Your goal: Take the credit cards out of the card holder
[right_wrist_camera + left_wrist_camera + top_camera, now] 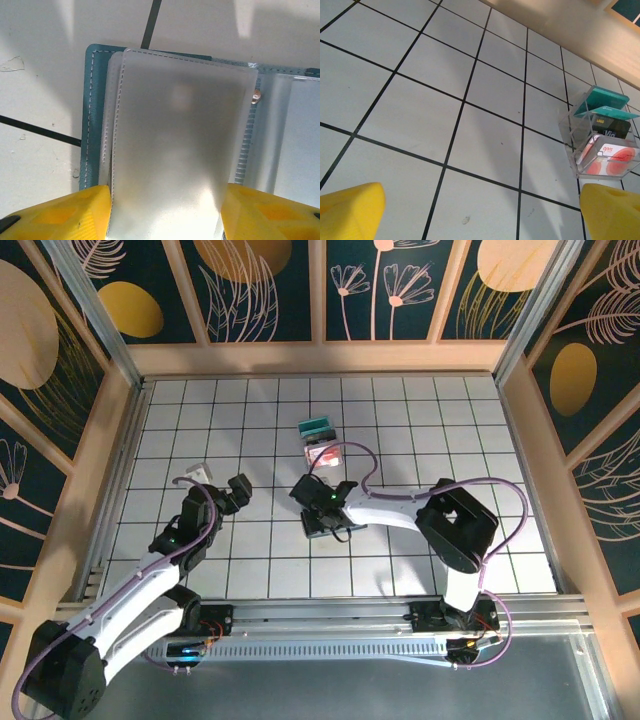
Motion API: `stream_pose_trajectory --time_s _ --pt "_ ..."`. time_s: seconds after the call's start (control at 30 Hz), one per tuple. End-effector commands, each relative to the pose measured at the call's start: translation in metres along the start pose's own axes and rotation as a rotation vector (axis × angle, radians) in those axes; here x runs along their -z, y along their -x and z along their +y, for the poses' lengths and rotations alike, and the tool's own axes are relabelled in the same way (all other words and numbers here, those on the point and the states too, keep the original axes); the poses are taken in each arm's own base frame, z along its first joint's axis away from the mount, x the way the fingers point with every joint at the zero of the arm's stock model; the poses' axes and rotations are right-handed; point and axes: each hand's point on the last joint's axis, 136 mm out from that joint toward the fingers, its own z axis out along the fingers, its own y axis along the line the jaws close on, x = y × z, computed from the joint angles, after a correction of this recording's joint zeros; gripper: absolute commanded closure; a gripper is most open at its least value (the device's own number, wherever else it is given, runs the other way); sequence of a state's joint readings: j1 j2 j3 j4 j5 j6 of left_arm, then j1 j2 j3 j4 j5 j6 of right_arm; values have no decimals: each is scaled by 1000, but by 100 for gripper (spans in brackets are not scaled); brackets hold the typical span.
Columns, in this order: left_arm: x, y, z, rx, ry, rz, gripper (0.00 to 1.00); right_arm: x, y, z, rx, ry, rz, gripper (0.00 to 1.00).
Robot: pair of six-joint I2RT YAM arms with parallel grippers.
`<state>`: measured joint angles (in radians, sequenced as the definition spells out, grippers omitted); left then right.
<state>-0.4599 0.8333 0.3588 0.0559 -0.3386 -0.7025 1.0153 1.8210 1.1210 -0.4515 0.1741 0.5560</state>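
We judged the job nearly done, perhaps finished. The teal credit card (pixel 318 427) and the whitish credit card (pixel 323 454) with the red mark both stood upright at twelve o'clock from the card holder (pixel 322 529). The teal one was farther off and the whitish one just nearer, the two close together and well apart from the holder. From the left wrist they seemed to sit in a clear tray (pixel 568 131), though we could not be sure.

The holder lay open under the right gripper (pixel 322 502). Its frosted sleeve (pixel 175 130) showed no card colour through it, and we could not tell whether anything was tucked deeper. What was left, as we read it, was to check the sleeves and draw the arm away.

We counted at least three cards, one holder, one tray and two grippers. The right gripper's fingers (pixel 60 212) flanked the sleeve on both sides, but we could not tell whether they pinched it. The left gripper (pixel 238 490), at nine o'clock from the holder, stood spread wide with nothing between its jaws
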Motion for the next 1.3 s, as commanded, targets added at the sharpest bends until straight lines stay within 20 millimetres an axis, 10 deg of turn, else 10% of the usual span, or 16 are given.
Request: stream_pose_trajectory --time_s 0.0,0.5,1.27 --pt "-1 10 -5 18 -11 -31 1 -9 -10 -8 1 -24 35 42" --pt "5 19 -22 -130 -4 -44 1 10 -1 -8 -41 30 -4 68" --pt "-13 -31 -96 -369 -92 26 1 22 9 -68 -166 -118 -54 65"
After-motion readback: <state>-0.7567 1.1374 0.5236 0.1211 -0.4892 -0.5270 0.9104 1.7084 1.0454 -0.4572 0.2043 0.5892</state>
